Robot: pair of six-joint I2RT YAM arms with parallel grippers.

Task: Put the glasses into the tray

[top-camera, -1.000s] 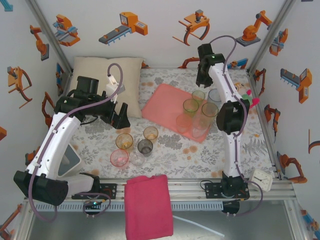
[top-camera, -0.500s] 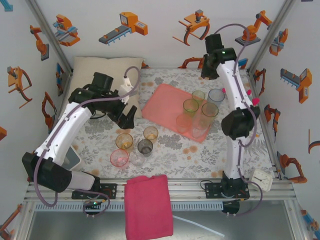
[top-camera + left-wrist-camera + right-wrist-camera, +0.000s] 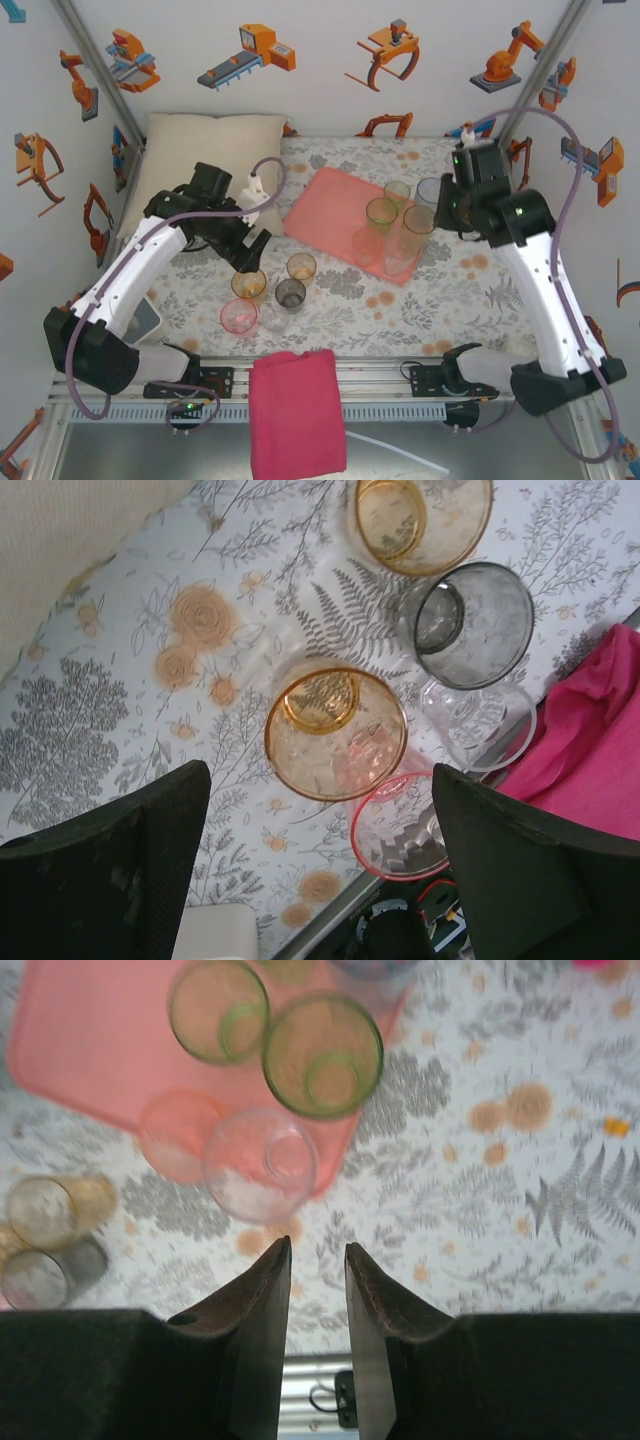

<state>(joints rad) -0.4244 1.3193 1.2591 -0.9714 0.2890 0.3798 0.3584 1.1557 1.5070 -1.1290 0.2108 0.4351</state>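
Several glasses stand on the floral table: an orange one (image 3: 248,283) (image 3: 335,735), an amber one (image 3: 301,266) (image 3: 425,520), a smoky one (image 3: 290,293) (image 3: 465,625), a pink one (image 3: 238,316) (image 3: 400,825) and a clear one (image 3: 272,316) (image 3: 478,725). My left gripper (image 3: 250,257) (image 3: 320,780) hangs open just above the orange glass, apart from it. The salmon tray (image 3: 325,205) (image 3: 80,1040) holds several glasses, among them two green ones (image 3: 218,1010) (image 3: 322,1055) and a pinkish clear one (image 3: 262,1165). My right gripper (image 3: 443,212) (image 3: 317,1247) hovers right of the tray, its jaws narrowly open with nothing between them.
A cream pillow (image 3: 210,150) lies at the back left. A magenta folded cloth (image 3: 297,410) (image 3: 590,760) hangs over the front rail. A white clock (image 3: 522,358) sits at the front right and a white block (image 3: 145,320) at the front left.
My left gripper has come down over the orange glass, jaws slightly narrower. The right arm has swung from the back of the tray out to its right side.
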